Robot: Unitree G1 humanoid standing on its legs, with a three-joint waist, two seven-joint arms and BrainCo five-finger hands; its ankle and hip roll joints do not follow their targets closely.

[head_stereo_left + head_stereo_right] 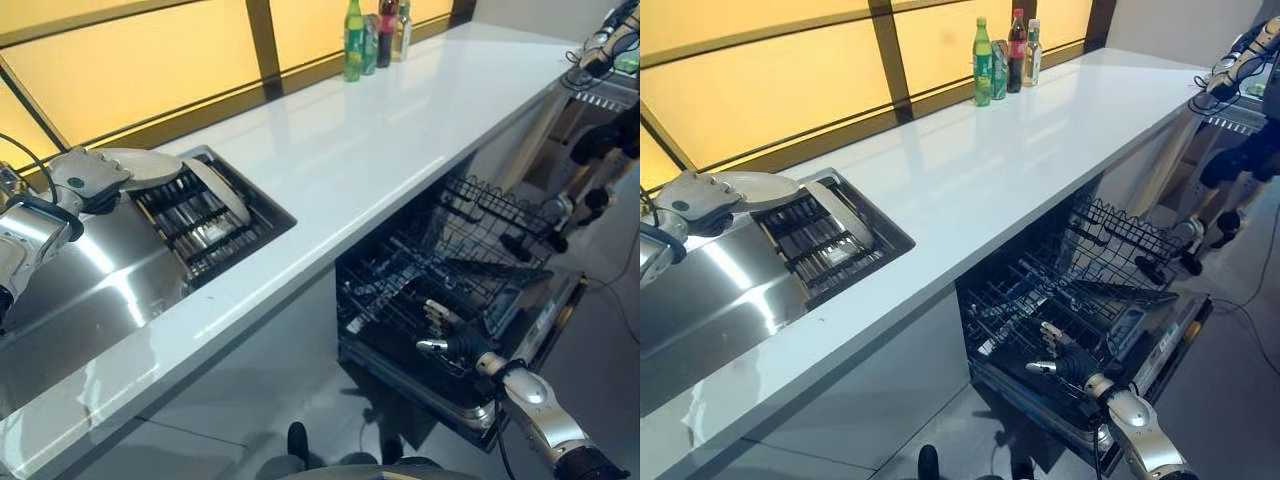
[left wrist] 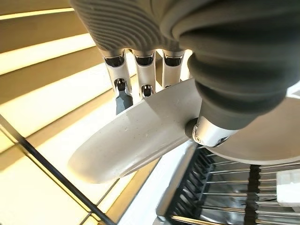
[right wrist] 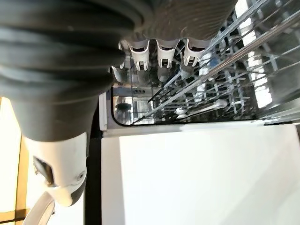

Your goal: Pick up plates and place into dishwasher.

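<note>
Left hand [image 1: 88, 180] — upper left of the head view, fingers and thumb pinched on the rim of a pale grey round plate [image 1: 150, 168], held tilted above the black slatted drying rack [image 1: 200, 225] set in the steel sink [image 1: 90, 290]. Right hand [image 1: 455, 345] — lower right, fingers loosely straight, holding nothing, over the black wire lower rack [image 1: 420, 280] of the open dishwasher. White countertop [image 1: 380, 140] between; bottles [image 1: 375, 35] at top centre.

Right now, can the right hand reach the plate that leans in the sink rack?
Probably not. The right hand hangs low over the open dishwasher rack, and the white counter lies between it and the leaning plate. The left hand, beside that rack, already grips another plate.
</note>
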